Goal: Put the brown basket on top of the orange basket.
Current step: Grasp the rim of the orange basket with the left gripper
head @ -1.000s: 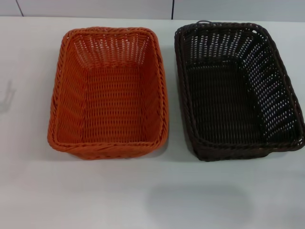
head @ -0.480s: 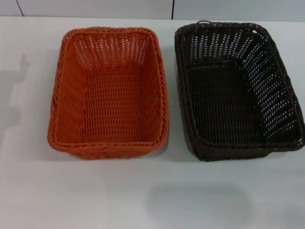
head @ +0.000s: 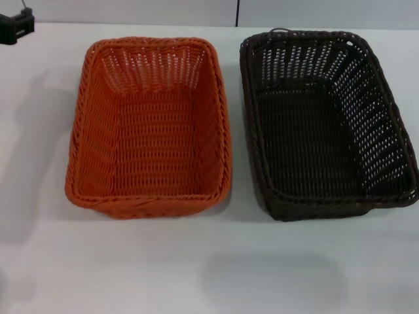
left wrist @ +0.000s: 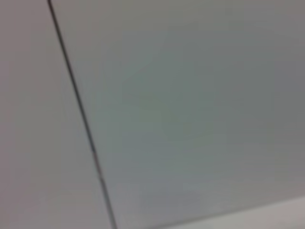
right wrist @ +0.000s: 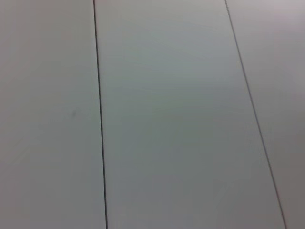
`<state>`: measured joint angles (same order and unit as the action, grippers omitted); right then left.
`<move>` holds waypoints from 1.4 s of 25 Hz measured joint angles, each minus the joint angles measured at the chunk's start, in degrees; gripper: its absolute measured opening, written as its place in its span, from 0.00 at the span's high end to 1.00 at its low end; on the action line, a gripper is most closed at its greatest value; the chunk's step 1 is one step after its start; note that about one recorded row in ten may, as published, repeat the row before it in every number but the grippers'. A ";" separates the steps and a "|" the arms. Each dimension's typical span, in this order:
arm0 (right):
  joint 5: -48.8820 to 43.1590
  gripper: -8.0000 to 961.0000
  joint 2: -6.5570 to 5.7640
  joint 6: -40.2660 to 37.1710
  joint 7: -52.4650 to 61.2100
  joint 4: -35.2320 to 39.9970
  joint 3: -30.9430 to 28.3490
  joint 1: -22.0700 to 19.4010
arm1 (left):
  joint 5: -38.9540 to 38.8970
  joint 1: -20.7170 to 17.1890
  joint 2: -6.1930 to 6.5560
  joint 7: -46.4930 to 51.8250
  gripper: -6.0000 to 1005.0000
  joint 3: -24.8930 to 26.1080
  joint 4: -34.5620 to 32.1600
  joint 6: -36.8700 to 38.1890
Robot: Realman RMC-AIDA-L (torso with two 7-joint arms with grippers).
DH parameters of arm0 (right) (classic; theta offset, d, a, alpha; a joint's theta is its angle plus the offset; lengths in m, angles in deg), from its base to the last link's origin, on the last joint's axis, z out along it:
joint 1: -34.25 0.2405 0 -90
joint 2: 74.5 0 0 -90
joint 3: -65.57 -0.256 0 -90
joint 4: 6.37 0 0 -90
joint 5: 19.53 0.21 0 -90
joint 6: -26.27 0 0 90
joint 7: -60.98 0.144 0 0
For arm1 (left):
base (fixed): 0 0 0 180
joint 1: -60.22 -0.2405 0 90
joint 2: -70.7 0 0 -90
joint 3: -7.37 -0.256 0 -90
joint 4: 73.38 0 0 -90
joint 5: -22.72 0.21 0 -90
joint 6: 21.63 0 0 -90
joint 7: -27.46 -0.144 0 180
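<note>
white laminate table (head: 209, 275) carries two woven baskets side by side, seen from the head camera. at the far left corner of that view a black piece of the left gripper (head: 14, 27) pokes into sight above the table's far edge, well apart from both baskets; so little of it shows that it cannot be told whether its pincer is spread or pressed together. to the right of it, on the left half of the table, sits the orange basket (head: 149, 196), upright, its braided rim facing up and its sloped open-weave sides leading down to a flat woven floor with nothing inside. a narrow strip of bare table separates it from the brown basket (head: 327, 203), which stands upright on the right half of the table, just beside the orange one and not touching it. the brown basket is the slightly larger of the two and reaches close to the right edge of the view; a small loop sticks up at its far rim. it too holds nothing. the right gripper does not appear in the head view. both wrist cameras show only pale grey panels (right wrist: 167, 119) crossed by thin dark seams (left wrist: 81, 114), with no basket and no fingers in sight.
</note>
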<state>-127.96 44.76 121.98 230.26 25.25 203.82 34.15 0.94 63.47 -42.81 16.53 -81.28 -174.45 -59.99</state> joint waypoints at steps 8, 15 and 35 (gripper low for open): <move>-0.02 0.13 0.03 -0.39 0.00 -0.42 0.97 -0.02 | -16.55 3.59 -4.64 -10.08 0.25 13.19 -1.37 -19.01; -0.04 0.13 0.00 -0.46 0.00 -0.75 1.33 -0.06 | -17.55 3.08 -4.82 -9.86 0.25 11.41 3.36 -19.10; 0.31 0.13 0.09 -0.61 0.00 -1.22 1.86 0.19 | -18.00 7.11 -4.96 -9.45 0.27 8.27 16.55 -15.64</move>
<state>-127.65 44.85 121.36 230.26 24.04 205.67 34.33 -17.06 70.57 -47.77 7.09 -73.01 -157.91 -75.63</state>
